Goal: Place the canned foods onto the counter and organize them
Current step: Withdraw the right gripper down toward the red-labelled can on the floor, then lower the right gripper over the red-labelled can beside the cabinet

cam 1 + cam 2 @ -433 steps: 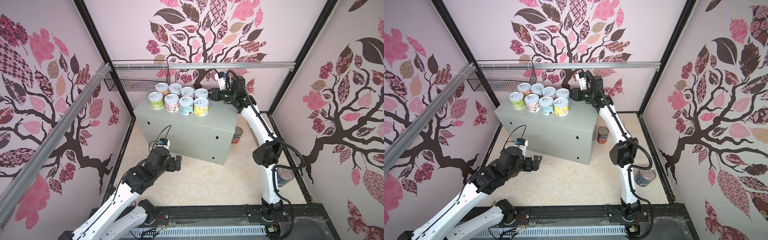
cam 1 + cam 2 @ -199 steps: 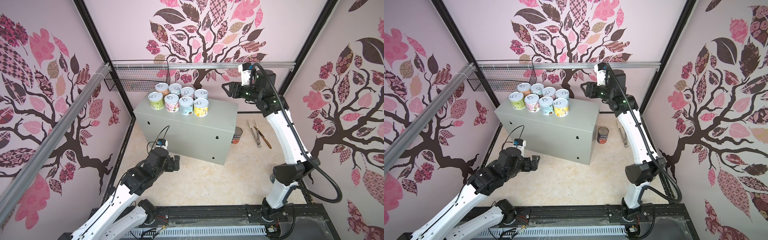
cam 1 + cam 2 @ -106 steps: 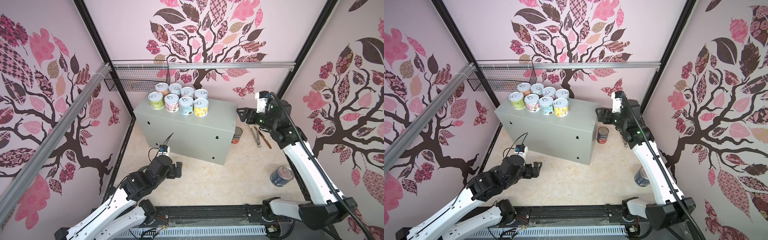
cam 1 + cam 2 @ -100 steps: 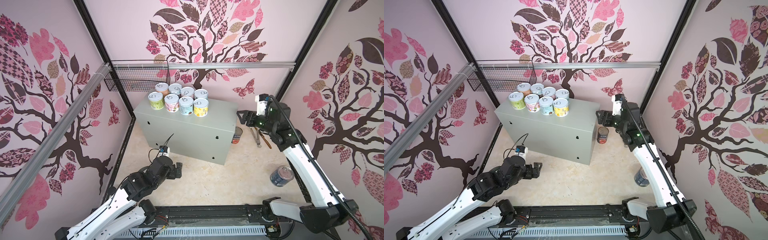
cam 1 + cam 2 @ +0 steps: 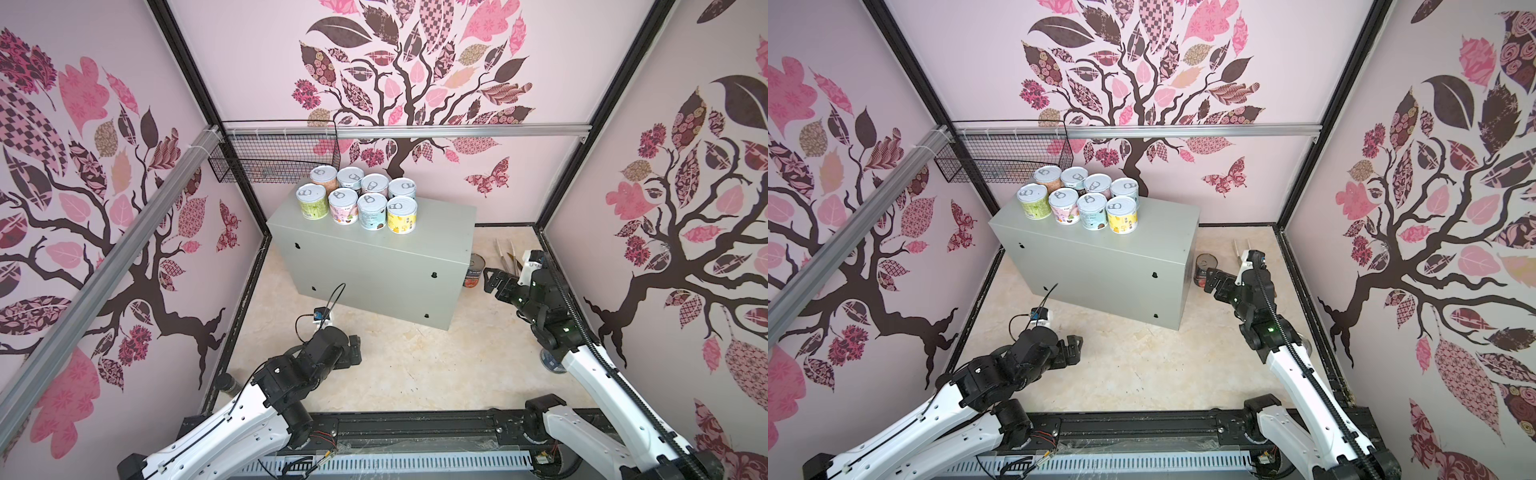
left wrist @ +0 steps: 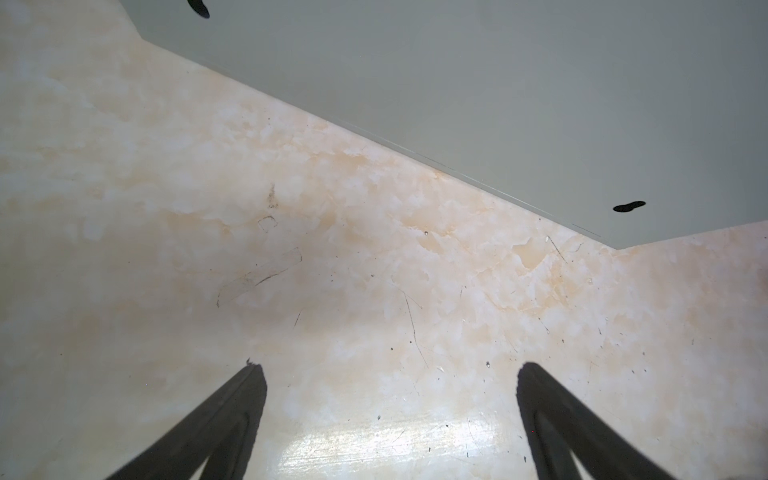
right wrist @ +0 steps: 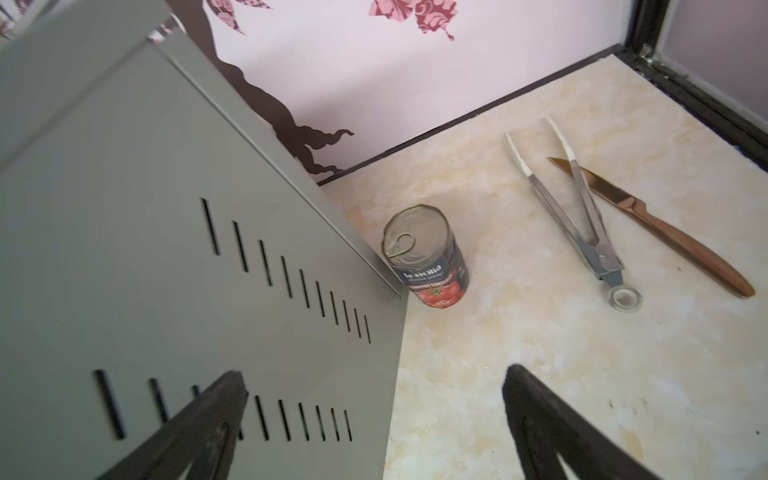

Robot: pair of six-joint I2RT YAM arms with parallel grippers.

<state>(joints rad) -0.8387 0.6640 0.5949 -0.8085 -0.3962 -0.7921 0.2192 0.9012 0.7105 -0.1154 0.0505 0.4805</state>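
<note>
Well, in the left wrist view the left fingers (image 6: 232, 415) stand wide apart over bare floor (image 6: 374, 270), holding nothing, with the grey desk (image 6: 498, 83) across the upper right. In the right wrist view the right fingers (image 7: 552, 419) are spread wide too, and empty. The dark-labelled can (image 7: 432, 266) stands upright on the floor at centre frame, just beside the desk's corner, with tongs (image 7: 602, 262) and a knife (image 7: 673, 240) to its right. In both top views eight short cans (image 5: 360, 199) sit in two rows of four on the desk's top, upper centre.
</note>
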